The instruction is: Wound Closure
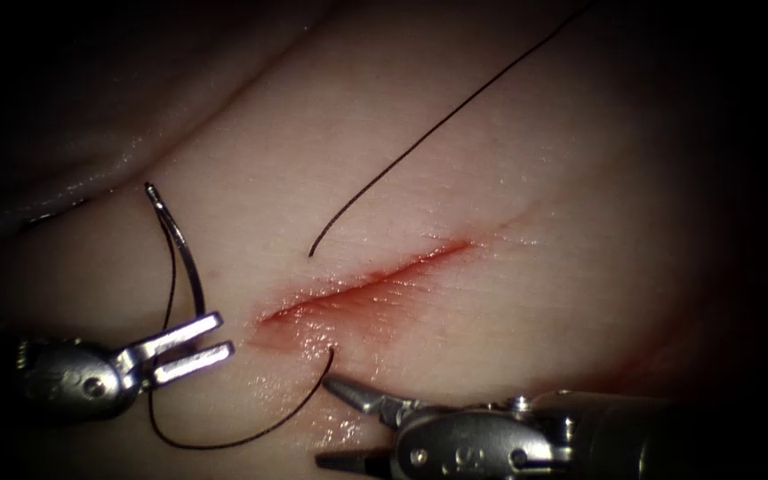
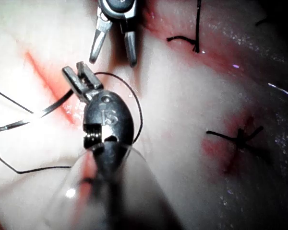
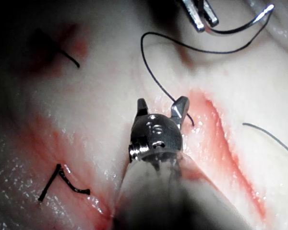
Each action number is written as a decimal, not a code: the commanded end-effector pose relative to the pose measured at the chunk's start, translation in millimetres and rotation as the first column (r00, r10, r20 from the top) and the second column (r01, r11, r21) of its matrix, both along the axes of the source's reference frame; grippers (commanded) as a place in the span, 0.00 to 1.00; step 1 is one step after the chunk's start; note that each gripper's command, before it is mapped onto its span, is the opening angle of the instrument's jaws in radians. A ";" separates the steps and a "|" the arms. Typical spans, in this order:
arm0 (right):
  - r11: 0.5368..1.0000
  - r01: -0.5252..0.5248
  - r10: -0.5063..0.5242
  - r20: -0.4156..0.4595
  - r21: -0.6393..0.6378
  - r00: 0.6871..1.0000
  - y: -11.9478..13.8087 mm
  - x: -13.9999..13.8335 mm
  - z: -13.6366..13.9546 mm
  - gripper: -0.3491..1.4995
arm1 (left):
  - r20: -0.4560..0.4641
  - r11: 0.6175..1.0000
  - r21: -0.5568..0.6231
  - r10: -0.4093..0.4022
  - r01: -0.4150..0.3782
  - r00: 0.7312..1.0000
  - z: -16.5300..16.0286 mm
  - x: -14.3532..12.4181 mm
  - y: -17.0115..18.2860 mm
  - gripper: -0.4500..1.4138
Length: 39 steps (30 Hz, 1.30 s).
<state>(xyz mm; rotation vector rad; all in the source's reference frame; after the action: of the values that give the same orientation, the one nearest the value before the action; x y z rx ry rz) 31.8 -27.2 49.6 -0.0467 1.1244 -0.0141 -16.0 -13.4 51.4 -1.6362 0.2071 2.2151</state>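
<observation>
The cut (image 1: 366, 283) runs slantwise across the tissue (image 1: 508, 178), wet with red fluid. My left tool (image 1: 224, 336) sits at the cut's left end, shut on the curved needle (image 1: 181, 249) near its tip. The needle stands free above the tissue, left of the cut, with its thread end uppermost. From there the thread (image 1: 224, 442) loops under the tool and enters the tissue at the cut's near edge (image 1: 331, 352). It comes out on the far side, and its tail (image 1: 420, 142) trails up and right. My right tool (image 1: 326, 425) hovers open just below the cut, holding nothing.
Earlier stitches with cut thread ends lie on the tissue away from this cut: a dark knot (image 2: 240, 136), another knot (image 2: 194, 43), and a short thread end (image 3: 62, 179). A fold of tissue (image 1: 91, 169) rises at the far left.
</observation>
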 end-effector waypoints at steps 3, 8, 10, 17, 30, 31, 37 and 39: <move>1.000 -0.009 0.009 0.013 -0.013 1.000 0.2 1.0 2.8 0.85 | 0.003 1.000 0.006 0.000 0.000 1.000 0.7 -0.4 -0.6 0.00; 1.000 -0.020 0.020 0.024 -0.023 1.000 0.9 1.1 4.5 0.84 | 0.003 1.000 0.006 -0.001 0.001 1.000 0.7 -0.4 -0.6 0.00; 0.999 -0.028 0.029 0.020 -0.025 0.999 1.2 1.0 4.7 0.79 | 0.003 1.000 0.006 -0.001 0.001 1.000 0.7 -0.5 -0.6 0.00; 0.999 -0.027 0.026 -0.020 -0.028 0.999 1.2 0.6 4.6 0.00 | 0.005 1.000 0.009 -0.003 0.003 1.000 0.9 -0.5 -0.7 0.00; 0.997 0.077 -0.077 -0.025 0.003 0.997 -3.3 -0.2 -0.9 0.00 | 0.008 1.000 0.012 -0.009 0.009 1.000 1.7 -0.8 -0.8 0.00; 0.996 0.094 -0.094 -0.024 0.005 0.995 -4.1 -0.3 -1.7 0.00 | 0.008 1.000 0.011 -0.010 0.010 1.000 1.8 -0.9 -0.8 0.00; 0.987 0.158 -0.158 -0.004 0.014 0.987 -8.7 -0.5 -6.2 0.00 | 0.002 1.000 0.012 -0.005 0.005 1.000 2.1 -1.0 -0.9 0.00; 0.984 0.175 -0.175 0.005 0.017 0.985 -10.0 -0.4 -7.6 0.00 | 0.002 1.000 0.012 -0.005 0.005 1.000 2.1 -1.0 -0.9 0.00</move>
<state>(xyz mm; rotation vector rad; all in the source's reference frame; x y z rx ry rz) 30.7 -36.2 41.8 0.0650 1.1092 -0.1648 -16.6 -13.7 52.9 -1.6293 0.2013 2.2067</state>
